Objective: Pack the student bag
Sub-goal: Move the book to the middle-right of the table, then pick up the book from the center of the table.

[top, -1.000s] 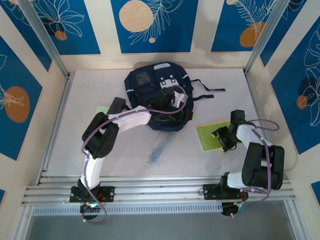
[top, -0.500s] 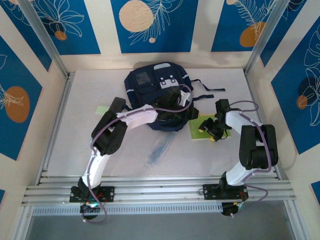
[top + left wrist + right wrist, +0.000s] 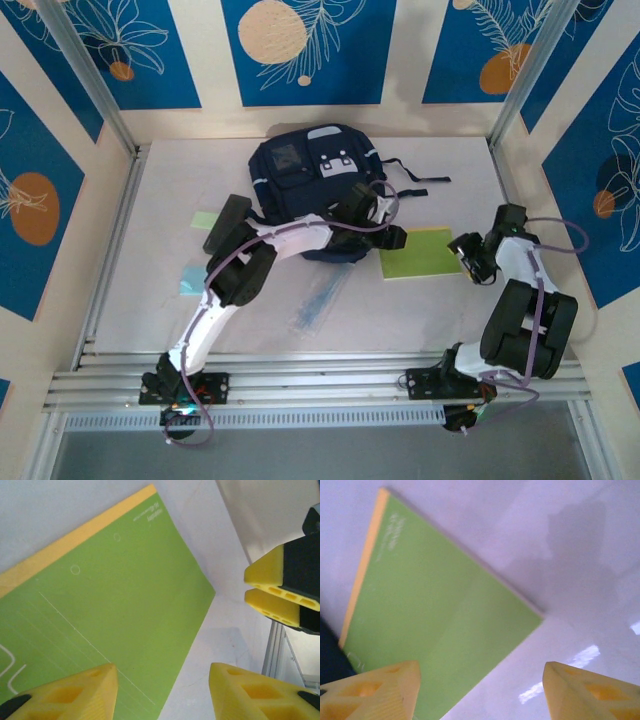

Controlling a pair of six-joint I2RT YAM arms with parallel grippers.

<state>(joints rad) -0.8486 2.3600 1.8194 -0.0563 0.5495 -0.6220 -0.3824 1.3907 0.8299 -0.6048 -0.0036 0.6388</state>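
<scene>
The student bag, dark navy with white front patches, lies at the back centre of the table. To its right a green notebook with a yellow spine lies flat on the table. My left gripper hovers at the notebook's left edge, open, with nothing between its fingers. My right gripper stands just off the notebook's right edge, open and empty. Its yellow fingertips show in the left wrist view. A corner of the bag shows in the right wrist view.
A clear plastic pouch lies in the middle of the table, near the front. A pale green slip and a light blue one lie at the left. Aluminium posts and side walls border the table.
The right gripper slid the notebook left toward the bag, then drew back to the right off it. The left arm swung right from the bag to the notebook's left edge.
</scene>
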